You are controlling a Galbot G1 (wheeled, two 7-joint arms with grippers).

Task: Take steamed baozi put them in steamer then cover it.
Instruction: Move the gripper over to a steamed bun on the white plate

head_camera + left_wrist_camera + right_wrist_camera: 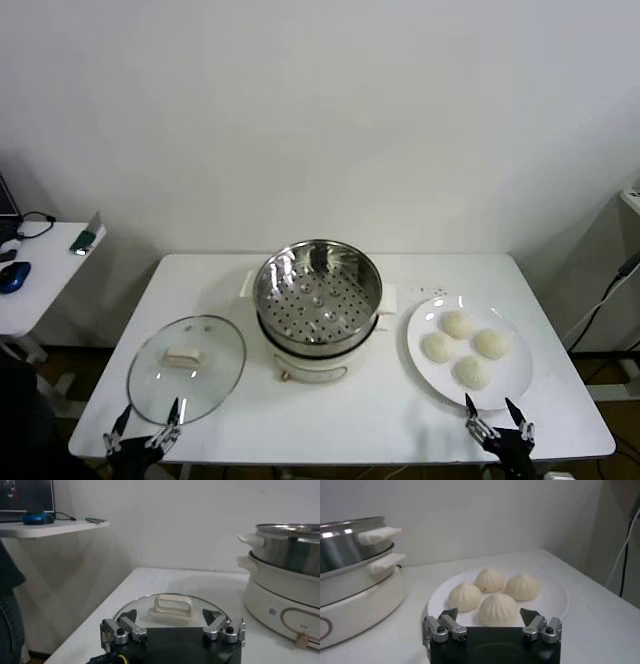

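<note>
My left gripper (pixel 146 425) hangs at the near edge of the table (pixel 330 420), its fingers spread apart with nothing between them. Just ahead of it lies the cover (pixel 187 367), flat on the table with its cream handle (pixel 172 604) up; in my left wrist view the glass rim sits right beyond my fingertips (pixel 129 616), near but not touching as far as I can tell.

My right gripper (pixel 498 413) hovers at the near edge too, on the other side, fingers also wide apart and empty. Directly in front of it is the white plate (pixel 510 388) with four baozi (pixel 458 324) clustered on it (three in a back row and one nearer me, going by my right wrist view). The closest baozi (pixel 498 608) sits just beyond the gap between my fingers.

The steamer (pixel 318 306) stands between my two grippers and farther out, uncovered, its perforated tray (pixel 318 302) bare. Its cream base (pixel 355 607) is just beside the plate and about as close to the cover.
</note>
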